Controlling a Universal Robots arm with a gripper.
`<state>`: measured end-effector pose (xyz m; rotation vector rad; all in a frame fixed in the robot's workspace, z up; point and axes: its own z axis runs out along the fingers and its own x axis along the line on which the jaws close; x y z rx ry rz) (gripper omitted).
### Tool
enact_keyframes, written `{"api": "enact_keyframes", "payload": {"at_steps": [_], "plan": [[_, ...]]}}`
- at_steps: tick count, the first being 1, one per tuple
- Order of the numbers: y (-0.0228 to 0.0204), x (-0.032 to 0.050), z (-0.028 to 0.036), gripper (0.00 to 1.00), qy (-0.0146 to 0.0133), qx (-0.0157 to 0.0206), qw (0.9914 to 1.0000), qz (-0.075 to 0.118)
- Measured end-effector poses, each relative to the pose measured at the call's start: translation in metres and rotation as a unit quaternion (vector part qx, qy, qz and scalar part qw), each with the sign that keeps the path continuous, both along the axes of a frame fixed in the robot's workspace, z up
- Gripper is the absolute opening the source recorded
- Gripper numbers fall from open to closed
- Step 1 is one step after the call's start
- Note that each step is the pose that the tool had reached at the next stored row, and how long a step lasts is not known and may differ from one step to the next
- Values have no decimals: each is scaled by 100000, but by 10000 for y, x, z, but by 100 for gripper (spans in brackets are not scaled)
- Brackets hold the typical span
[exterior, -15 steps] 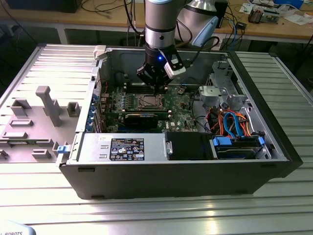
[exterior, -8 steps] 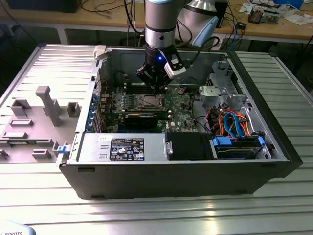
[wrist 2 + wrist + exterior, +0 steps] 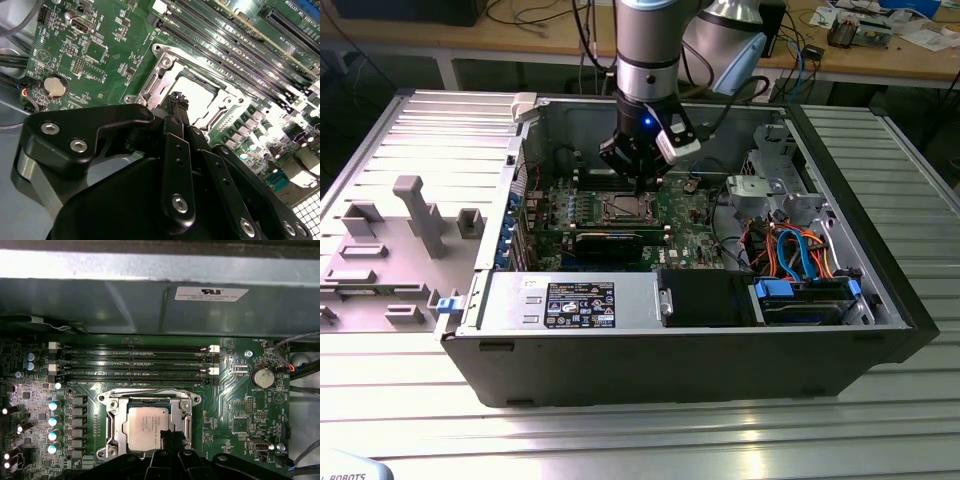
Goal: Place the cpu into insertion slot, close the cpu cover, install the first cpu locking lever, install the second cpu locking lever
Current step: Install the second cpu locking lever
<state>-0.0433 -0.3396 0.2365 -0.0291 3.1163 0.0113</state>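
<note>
Silver-grey cpu (image 3: 146, 427) seated in insertion slot (image 3: 111, 426); cpu cover (image 3: 188, 418) down, I judge. My gripper (image 3: 178, 101) fingers together at cpu's 4 o'clock edge; levers unconfirmed.

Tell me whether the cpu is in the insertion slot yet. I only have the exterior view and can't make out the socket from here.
Observer: Yes. In the first wrist view the cpu lies flat in the insertion slot, silvery top up.
Operator: Is the cpu cover down over it?
Observer: It looks so. The cpu cover lies flat around the chip, whose top shows through its window.
Operator: Where is the gripper relative to the socket?
Observer: In the second wrist view the gripper has its tip at the socket's edge, over the cover's frame. I cannot tell whether it touches.
</note>
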Motion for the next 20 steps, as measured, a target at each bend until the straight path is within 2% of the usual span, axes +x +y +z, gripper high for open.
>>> {"api": "enact_keyframes", "payload": {"at_steps": [9,20], "plan": [[-81,0,-1,11,1,4,100000,1],[-96,-3,28,11,3,2,100000,-6]]}}
